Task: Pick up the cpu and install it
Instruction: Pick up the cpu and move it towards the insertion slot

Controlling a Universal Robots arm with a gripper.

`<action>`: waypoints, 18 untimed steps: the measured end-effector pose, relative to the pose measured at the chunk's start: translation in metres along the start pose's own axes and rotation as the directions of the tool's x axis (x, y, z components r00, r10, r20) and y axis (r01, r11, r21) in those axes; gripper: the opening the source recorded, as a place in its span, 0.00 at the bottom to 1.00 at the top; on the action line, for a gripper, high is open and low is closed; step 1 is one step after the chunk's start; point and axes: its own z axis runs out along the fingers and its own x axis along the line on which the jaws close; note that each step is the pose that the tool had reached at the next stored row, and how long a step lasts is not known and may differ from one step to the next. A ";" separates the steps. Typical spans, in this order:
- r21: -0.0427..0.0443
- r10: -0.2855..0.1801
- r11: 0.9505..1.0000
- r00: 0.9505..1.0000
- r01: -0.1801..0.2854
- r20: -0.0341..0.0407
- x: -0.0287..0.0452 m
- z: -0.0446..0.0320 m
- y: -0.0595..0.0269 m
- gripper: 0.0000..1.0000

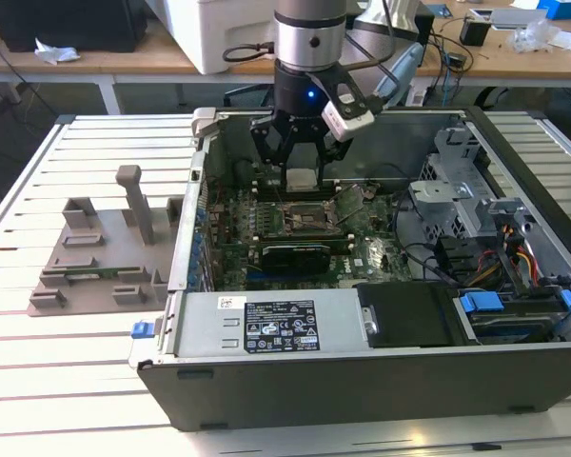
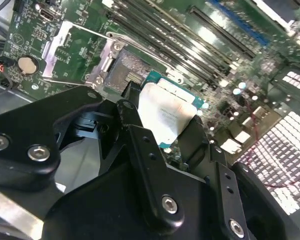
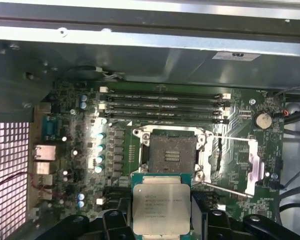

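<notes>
The cpu (image 1: 302, 178) is a small square chip with a pale silver top, and my gripper (image 1: 303, 169) is shut on it. It hangs a little above the motherboard, inside the open computer case (image 1: 362, 381). In the first wrist view the cpu (image 3: 161, 205) sits between my black fingers (image 3: 207, 222), just short of the bare socket (image 3: 172, 155). The socket's metal load plate (image 3: 252, 167) is swung open to one side. In the second wrist view the cpu (image 2: 166, 114) is tilted in the gripper (image 2: 165, 125), with the socket (image 2: 130, 75) beyond it.
Empty memory slots run along the socket's far side. A long black memory stick stands just in front of the socket. The power supply (image 1: 276, 324) and cables (image 1: 523, 257) line the case. A grey plastic fixture (image 1: 105, 248) stands on the slatted table at the exterior view's left.
</notes>
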 end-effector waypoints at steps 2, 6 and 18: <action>0.002 0.000 1.000 1.000 0.000 -0.001 -0.0051 0.0065 0.0040 0.55; 0.005 0.000 1.000 1.000 0.000 -0.001 -0.0128 0.0156 0.0084 0.55; 0.010 -0.007 1.000 1.000 0.007 -0.002 -0.0226 0.0404 0.0123 0.55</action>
